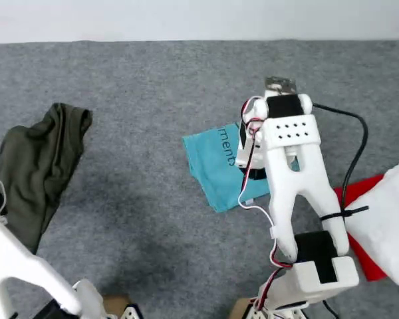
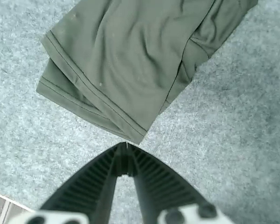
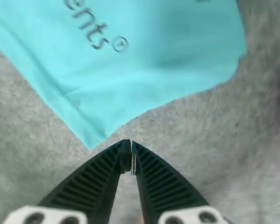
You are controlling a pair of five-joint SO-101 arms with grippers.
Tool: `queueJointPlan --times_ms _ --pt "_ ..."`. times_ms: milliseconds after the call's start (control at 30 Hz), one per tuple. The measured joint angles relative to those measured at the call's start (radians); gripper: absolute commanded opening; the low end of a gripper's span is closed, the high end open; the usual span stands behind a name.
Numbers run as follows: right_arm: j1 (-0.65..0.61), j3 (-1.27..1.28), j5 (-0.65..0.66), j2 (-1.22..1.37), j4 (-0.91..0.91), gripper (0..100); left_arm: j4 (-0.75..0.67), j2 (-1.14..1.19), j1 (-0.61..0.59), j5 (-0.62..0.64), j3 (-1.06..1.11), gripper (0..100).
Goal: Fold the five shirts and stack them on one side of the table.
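Holds right arm (image 1: 296, 179) stretched forward, right gripper (image 3: 130, 145) pinched closed. Tucks left arm (image 1: 16, 262) low at near-left corner, left gripper (image 2: 126, 147) likewise closed.

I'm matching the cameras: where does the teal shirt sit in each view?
High view: teal shirt at centre, partly under the right arm.
Left wrist view: faces the olive shirt instead.
Right wrist view: just beyond the right gripper.
Shared landmark: grey table cover.
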Motion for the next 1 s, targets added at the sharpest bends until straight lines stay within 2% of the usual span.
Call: queueJointPlan --times_ms 200,400,500,633,700,767,1000 --pt "-0.058 0.069 -0.307 0.000 -0.114 0.8 0.000 -0.008 0.000 -0.048 0.005 0" --pt "-0.081 0.196 -0.493 0.000 -0.313 1.7 0.000 -0.008 0.000 -0.058 0.006 0" --pt "-0.083 0.267 -0.529 0.000 -0.391 10.8 -0.020 -0.008 0.000 -0.058 0.012 0" --pt "-0.083 0.290 -0.542 0.000 -0.427 36.6 -0.083 -0.008 0.000 -0.058 0.086 0" --pt "-0.083 0.295 -0.543 0.000 -0.427 45.5 -0.115 -0.008 0.000 -0.058 0.121 0" --pt "-0.083 0.295 -0.545 0.000 -0.427 46.3 -0.140 -0.008 0.000 -0.058 0.137 0" --pt "-0.083 0.310 -0.545 0.000 -0.512 38.8 -0.181 -0.008 0.000 -0.058 0.141 0"
